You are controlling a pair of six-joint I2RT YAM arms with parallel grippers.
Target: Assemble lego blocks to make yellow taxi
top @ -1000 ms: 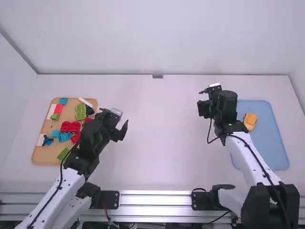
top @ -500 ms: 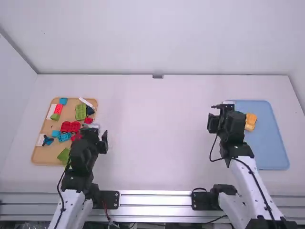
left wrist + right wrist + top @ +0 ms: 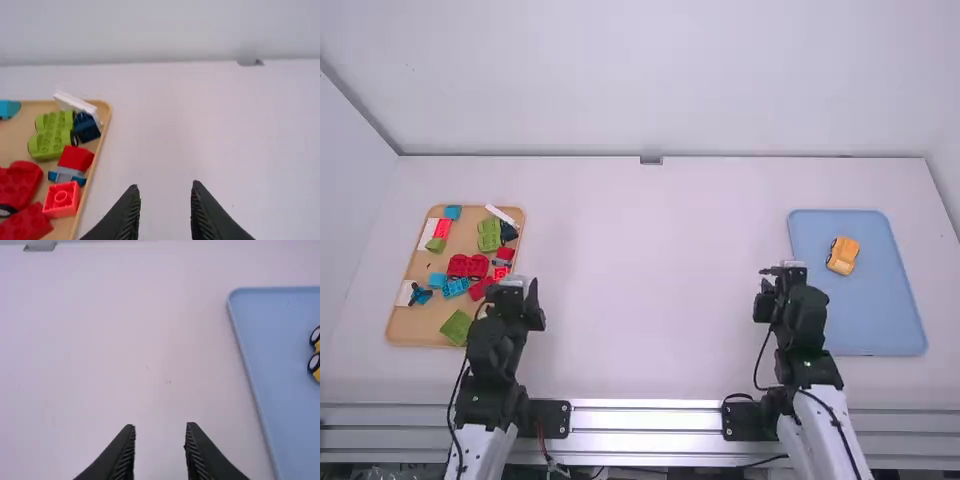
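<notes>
Right gripper (image 3: pixel 161 427) is nearer, fingers slightly open; yellow taxi (image 3: pixel 842 256) lies to its right on blue tray (image 3: pixel 882 315), long axis probably slanting away. Left gripper (image 3: pixel 165 187) also slightly open, empty.

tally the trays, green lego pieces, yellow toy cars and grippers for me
trays: 2 (tan tray, blue tray)
green lego pieces: 3 (wheeled base, left block, near block)
yellow toy car: 1
grippers: 2 (left gripper, right gripper)
total: 8

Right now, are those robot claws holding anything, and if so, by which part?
Nothing is held: the left gripper and right gripper are open, empty.
</notes>
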